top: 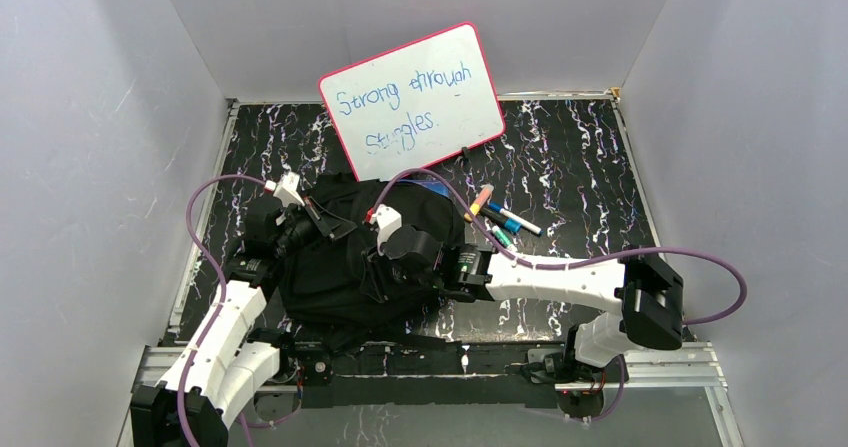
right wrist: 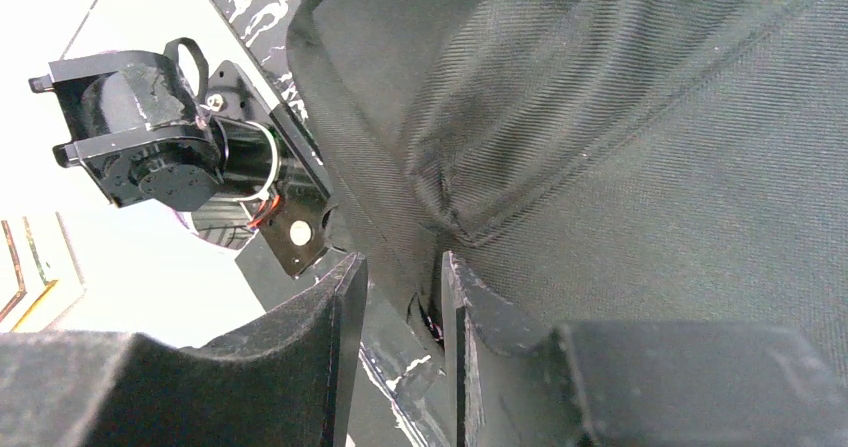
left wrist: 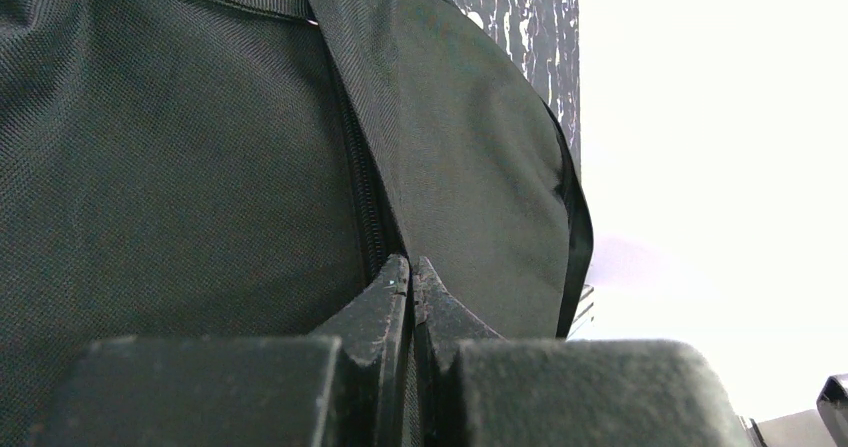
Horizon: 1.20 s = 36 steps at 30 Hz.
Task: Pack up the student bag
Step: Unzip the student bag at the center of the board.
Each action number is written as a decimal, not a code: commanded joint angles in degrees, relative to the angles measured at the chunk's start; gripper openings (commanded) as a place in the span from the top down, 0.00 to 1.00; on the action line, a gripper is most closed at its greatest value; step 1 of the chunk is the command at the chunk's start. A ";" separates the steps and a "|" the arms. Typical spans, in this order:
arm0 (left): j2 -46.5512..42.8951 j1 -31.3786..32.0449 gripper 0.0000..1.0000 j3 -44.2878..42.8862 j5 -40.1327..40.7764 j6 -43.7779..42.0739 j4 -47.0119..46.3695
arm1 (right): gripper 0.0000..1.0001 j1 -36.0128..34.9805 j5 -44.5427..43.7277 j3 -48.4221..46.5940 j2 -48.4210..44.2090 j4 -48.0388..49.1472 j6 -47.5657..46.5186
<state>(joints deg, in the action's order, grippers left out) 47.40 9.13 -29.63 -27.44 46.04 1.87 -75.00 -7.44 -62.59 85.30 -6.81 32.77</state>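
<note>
While a large black student bag (top: 350, 262) is lying slumped on the left half of the dark marbled surface (top: 590, 157), both robot arms are reaching onto it from the near edge. The left gripper (left wrist: 412, 267) is pressing its jaws fully together at the bag's zipper seam (left wrist: 368, 207), probably to steady that edge. Whether any fabric is caught between them is not showing. The right gripper (right wrist: 400, 267) is holding its jaws a narrow gap apart astride a folded seam at the bag's edge, apparently readying a grip so the opening can be pulled apart. Several markers (top: 505, 219) are lying just to the right of the bag, not yet packed. A whiteboard (top: 412, 97) is standing tilted at the back, behind the bag.
</note>
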 commanded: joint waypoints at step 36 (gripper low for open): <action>-1.61 -0.16 1.00 0.97 1.32 -0.40 0.15 | 0.99 -0.69 -8.03 0.24 2.24 4.92 3.39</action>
<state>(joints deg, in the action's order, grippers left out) 47.13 9.13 -28.53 -26.26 46.48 2.04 -75.77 -13.47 -64.23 92.95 -6.13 35.70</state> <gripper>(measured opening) 0.009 0.063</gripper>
